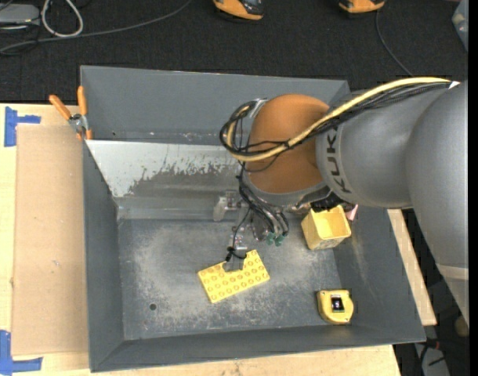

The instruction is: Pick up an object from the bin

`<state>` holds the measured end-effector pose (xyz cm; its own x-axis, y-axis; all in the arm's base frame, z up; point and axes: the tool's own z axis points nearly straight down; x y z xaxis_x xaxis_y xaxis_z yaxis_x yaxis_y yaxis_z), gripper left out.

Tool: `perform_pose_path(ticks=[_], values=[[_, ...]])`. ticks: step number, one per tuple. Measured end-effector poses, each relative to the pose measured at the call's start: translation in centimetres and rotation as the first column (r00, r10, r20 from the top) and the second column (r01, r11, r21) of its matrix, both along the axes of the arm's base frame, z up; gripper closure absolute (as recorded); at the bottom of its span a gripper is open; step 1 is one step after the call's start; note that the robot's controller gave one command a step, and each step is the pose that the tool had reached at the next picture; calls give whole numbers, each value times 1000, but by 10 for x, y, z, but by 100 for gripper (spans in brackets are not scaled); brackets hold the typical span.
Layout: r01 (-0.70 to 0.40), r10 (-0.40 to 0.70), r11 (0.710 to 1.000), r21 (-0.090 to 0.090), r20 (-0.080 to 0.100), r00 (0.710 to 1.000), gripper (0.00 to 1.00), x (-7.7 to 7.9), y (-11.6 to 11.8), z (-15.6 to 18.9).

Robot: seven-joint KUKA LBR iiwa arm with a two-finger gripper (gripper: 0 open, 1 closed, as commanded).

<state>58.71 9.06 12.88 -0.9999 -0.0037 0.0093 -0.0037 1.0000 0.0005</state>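
My gripper (237, 257) hangs below the orange wrist cover near the middle of the bin. Its tip is down at the upper edge of a flat yellow studded building plate (233, 276), which lies tilted on the bin floor. Whether the tip touches the plate I cannot tell. To the right of the gripper, partly under the arm, sits a yellow block (326, 228).
A yellow and black tape measure (335, 305) lies near the bin's front right corner. The arm and its orange cover hang over the back right of the bin. Bare floor stretches to the left of the plate.
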Motion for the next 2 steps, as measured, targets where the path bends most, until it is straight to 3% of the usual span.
perform_pose_path(ticks=[1,2], values=[[3,-3,1000,0,7,1000,0,1,-1,5],[-71,71,997,1,0,997,0,-27,-39,-62]])
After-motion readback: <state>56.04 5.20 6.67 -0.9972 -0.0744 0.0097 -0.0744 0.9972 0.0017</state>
